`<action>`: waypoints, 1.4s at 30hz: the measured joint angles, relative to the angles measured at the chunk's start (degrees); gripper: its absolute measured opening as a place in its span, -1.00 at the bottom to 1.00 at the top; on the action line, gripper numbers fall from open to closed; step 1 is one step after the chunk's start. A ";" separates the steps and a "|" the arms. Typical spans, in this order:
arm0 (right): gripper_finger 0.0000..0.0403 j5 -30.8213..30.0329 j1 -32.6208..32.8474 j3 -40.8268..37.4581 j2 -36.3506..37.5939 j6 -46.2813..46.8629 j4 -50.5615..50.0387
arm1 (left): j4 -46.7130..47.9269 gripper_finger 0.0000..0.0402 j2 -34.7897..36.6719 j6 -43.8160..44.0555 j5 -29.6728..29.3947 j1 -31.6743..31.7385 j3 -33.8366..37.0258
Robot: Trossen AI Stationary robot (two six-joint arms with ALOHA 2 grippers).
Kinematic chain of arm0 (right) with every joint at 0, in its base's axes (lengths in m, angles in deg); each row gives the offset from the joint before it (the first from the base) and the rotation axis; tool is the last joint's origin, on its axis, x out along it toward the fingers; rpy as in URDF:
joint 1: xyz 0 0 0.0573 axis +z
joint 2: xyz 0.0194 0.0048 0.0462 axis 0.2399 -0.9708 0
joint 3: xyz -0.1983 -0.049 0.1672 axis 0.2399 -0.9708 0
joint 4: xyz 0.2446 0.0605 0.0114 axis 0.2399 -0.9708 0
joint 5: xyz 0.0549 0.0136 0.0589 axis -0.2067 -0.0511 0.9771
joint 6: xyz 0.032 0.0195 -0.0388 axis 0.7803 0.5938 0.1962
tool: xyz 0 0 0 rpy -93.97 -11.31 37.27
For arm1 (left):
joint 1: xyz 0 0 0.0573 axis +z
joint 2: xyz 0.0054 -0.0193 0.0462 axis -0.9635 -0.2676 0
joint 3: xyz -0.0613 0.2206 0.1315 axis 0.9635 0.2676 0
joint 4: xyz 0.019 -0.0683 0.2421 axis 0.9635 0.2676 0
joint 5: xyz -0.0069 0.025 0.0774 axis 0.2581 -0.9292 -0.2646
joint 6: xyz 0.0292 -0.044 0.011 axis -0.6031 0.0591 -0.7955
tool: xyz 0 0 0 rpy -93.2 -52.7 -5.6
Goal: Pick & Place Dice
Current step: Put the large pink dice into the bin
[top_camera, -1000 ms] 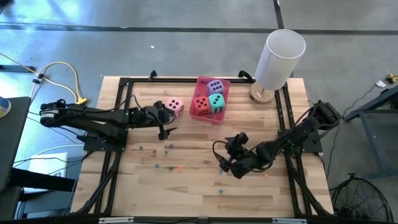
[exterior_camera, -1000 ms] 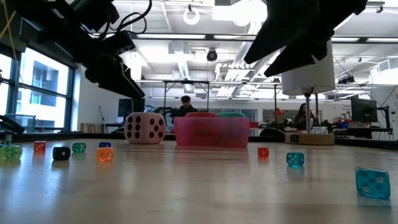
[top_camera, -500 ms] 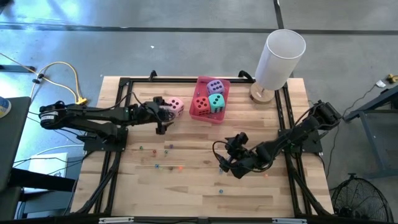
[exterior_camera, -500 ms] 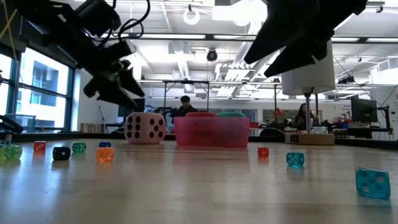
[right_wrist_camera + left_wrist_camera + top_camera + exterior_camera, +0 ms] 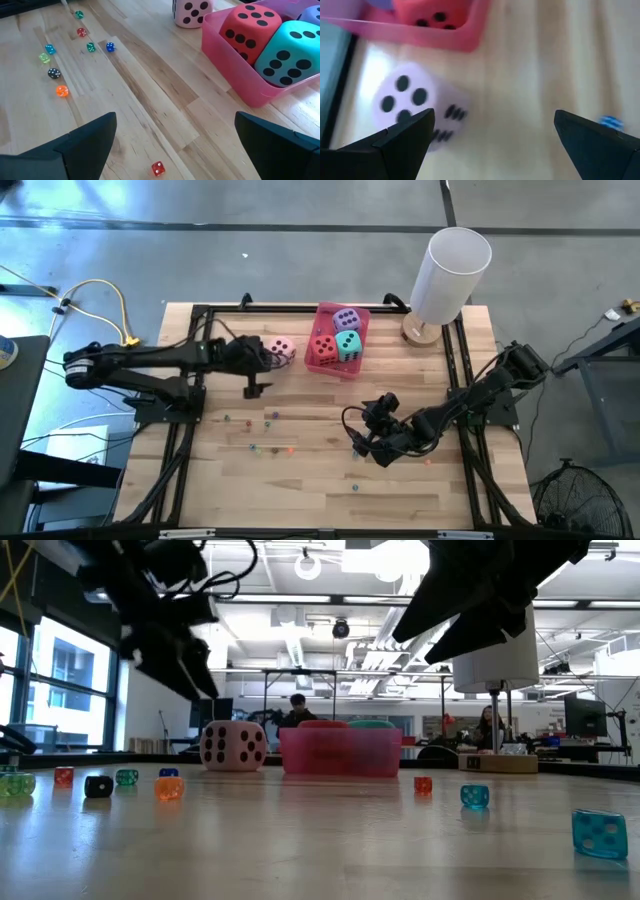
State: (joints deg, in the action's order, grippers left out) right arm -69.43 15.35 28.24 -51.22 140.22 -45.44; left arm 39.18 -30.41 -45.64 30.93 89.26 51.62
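Three dice, the red die (image 5: 323, 347), the teal die (image 5: 348, 344) and the purple die (image 5: 346, 319), sit inside the pink tray (image 5: 339, 372), which stands on the wooden desk (image 5: 310, 480). The pink die (image 5: 282, 349) rests on the desk just beside the tray, on the side toward the left arm. The left gripper (image 5: 262, 370) hovers near the pink die, on the die's side away from the tray, its jaws spread wide and holding nothing. The right gripper (image 5: 362, 430) hangs over the desk well apart from the tray, jaws also wide and empty. Tiny coloured dice (image 5: 270, 417) lie scattered on the desk, away from the tray. A white cylinder (image 5: 450, 272) stands beside the tray, on the side toward the right arm.
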 joint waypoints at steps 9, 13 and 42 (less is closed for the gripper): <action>0.97 -1.92 -0.15 0.00 0.00 -0.37 -0.02 | 9.49 0.99 -1.40 -1.85 5.31 3.75 -12.84; 0.97 -1.42 -0.15 0.00 0.00 -0.37 -0.02 | 12.09 0.99 -4.80 -4.28 5.31 6.01 -17.78; 0.97 -1.33 -0.09 0.00 0.00 -1.86 -0.06 | 25.11 0.99 -28.81 -33.19 15.30 20.62 -33.28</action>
State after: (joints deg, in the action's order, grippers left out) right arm -70.76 15.27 28.24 -51.22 138.36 -45.50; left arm 64.29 -59.22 -78.83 46.24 109.88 18.35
